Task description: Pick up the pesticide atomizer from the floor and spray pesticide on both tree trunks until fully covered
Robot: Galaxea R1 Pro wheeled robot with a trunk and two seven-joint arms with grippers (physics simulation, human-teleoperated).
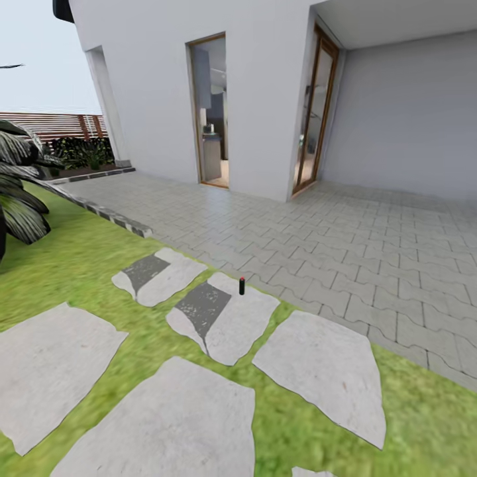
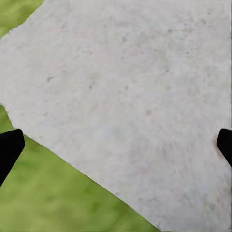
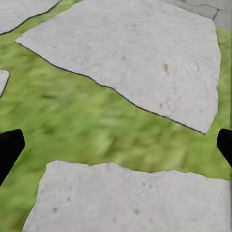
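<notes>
Stepping slab (image 1: 228, 318), pesticide atomizer (image 1: 242, 285) upright, far from fingers (image 2: 9, 150)

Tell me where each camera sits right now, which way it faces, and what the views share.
Head view: on the head, looking forward and down across stepping slabs to the pesticide atomizer, paving and house; no arm visible.
Left wrist view: looks down along the open left claw at a slab and grass.
Right wrist view: looks down along the open right claw at slabs and grass.
Shared: pale slabs edged by grass.
</notes>
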